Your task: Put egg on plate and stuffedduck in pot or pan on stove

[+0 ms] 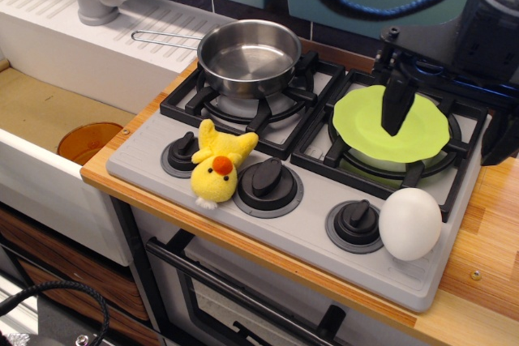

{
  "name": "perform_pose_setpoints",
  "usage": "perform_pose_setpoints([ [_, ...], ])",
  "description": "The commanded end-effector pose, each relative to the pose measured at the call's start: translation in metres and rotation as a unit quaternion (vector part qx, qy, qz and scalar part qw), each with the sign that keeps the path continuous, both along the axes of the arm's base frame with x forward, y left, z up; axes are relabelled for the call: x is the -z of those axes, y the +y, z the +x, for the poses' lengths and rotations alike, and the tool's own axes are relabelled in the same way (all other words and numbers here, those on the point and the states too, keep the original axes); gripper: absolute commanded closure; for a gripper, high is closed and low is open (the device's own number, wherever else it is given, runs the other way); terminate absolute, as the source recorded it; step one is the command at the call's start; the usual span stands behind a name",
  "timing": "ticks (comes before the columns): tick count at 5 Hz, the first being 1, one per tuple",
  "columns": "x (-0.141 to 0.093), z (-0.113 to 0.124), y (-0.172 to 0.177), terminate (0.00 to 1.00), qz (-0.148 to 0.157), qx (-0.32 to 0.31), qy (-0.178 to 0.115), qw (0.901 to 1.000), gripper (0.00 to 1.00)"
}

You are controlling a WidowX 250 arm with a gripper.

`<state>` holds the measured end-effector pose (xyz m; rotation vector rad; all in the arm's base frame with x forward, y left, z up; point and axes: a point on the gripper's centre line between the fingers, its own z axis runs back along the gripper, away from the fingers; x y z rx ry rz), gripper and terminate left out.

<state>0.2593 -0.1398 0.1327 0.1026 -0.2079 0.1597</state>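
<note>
Claw [397,111] at right of frame, over the plate [366,119]; only one dark finger [397,103] shows clearly, so can't tell how far open, nothing visibly held. Plate lies on right burner of stove [312,237]. Egg [410,224] at lower right on stove front, beside right knob [357,223]. Stuffedduck [219,163] at centre-left between two knobs. Pan [249,57] on left burner, empty.

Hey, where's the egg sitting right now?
The egg stands at the front right corner of the stove, just right of the rightmost knob and in front of the green plate on the right burner.
</note>
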Motion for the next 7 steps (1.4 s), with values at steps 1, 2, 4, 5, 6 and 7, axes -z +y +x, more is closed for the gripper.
perform_pose_setpoints([
  [1, 0.0, 0.0, 0.0, 0.0, 0.0, 0.0, 0.0, 1.0, 0.0],
  [2, 0.014, 0.0, -0.003, 0.0, -0.006, -0.005, -0.008, 0.9999, 0.0],
  [4, 0.046, 0.001, -0.004, 0.0, -0.022, -0.007, -0.035, 0.9991, 0.0],
  [5, 0.059, 0.0, -0.006, 0.0, -0.025, -0.01, -0.047, 0.9986, 0.0],
  [6, 0.068, -0.001, -0.009, 0.0, -0.023, -0.013, -0.055, 0.9981, 0.0],
  [7, 0.076, -0.003, -0.012, 0.0, -0.023, -0.012, -0.061, 0.9978, 0.0],
])
